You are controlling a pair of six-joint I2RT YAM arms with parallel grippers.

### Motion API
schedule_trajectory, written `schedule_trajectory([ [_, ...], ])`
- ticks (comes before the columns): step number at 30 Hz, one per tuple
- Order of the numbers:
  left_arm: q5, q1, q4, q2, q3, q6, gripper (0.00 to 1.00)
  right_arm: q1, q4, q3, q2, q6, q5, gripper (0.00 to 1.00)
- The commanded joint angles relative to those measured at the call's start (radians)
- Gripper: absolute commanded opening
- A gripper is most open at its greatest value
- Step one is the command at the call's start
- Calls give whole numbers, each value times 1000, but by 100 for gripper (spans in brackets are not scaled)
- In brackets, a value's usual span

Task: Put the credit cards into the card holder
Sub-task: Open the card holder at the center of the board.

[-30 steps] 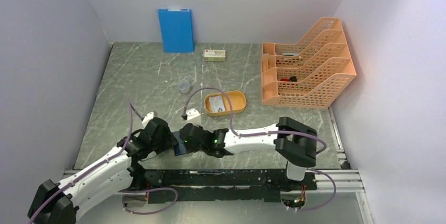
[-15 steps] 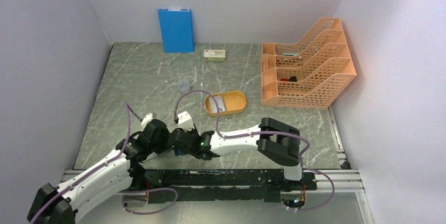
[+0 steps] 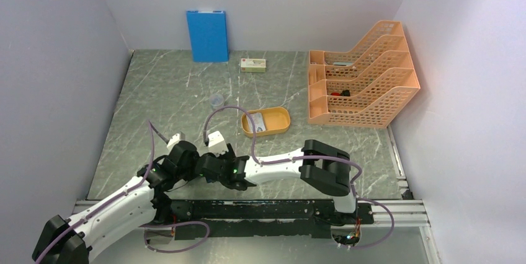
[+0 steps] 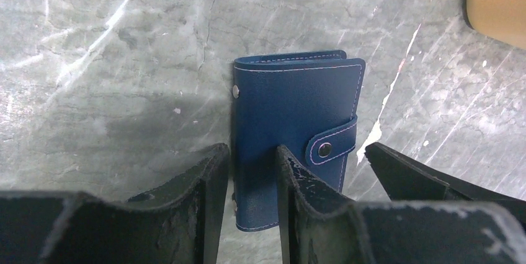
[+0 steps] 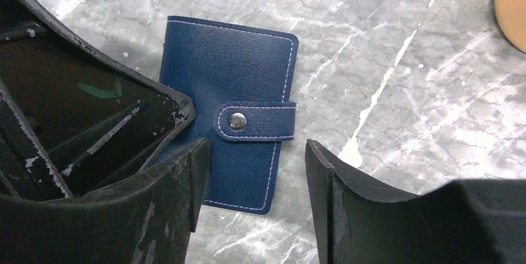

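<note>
Small navy stitched-leather card holder [image 4: 298, 96]: light, floppy, snapped shut. Best pinched along spine edge, straddled by left gripper [image 4: 251, 158], hold uncertain; right gripper [image 5: 255, 149] agape over strap.

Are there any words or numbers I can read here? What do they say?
White box with red label: print too small to read.
Card in the orange tray: print too blurred to read.
Card holder: no words, only stitching and a snap.
</note>
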Motion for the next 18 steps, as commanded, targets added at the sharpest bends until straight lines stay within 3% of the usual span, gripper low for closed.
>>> schedule_trajectory([
  [1, 26, -4, -34, 19, -28, 2, 38, 12, -8, 8, 0, -13, 88, 62],
  [18, 31, -4, -36, 3, -35, -1, 35, 12, 227, -87, -49, -51, 71, 65],
])
